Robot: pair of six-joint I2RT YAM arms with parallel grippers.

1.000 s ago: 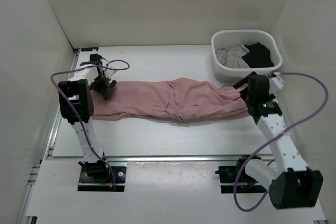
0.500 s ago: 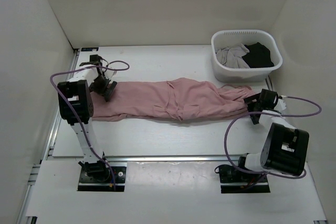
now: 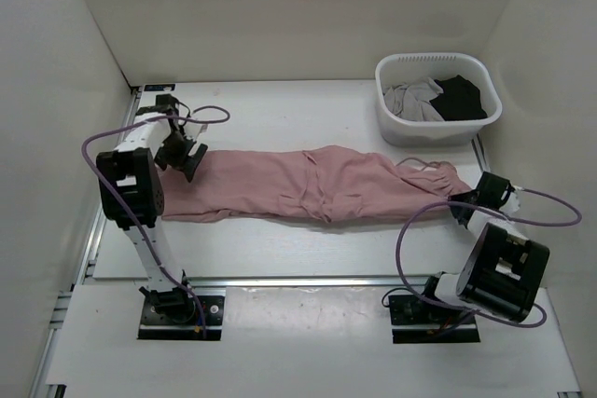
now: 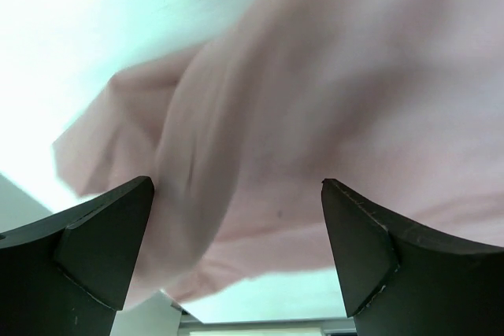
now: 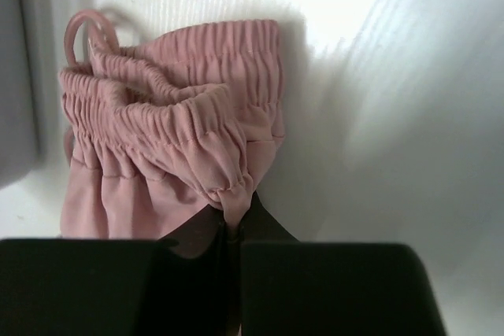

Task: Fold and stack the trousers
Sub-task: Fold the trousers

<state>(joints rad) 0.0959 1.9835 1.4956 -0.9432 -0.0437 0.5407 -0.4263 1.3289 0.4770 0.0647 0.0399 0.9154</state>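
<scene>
The right fingers [image 5: 331,289] pinch the waistband of the trousers [image 3: 317,188], the left fingers [image 4: 94,241] stand wide over the leg ends, and the trousers lie full-length, so all folding and stacking is left to do.

No legible text or labels anywhere.

White table [image 3: 280,114] — trousers [image 3: 317,188], basket [image 3: 434,133] on it.
</scene>
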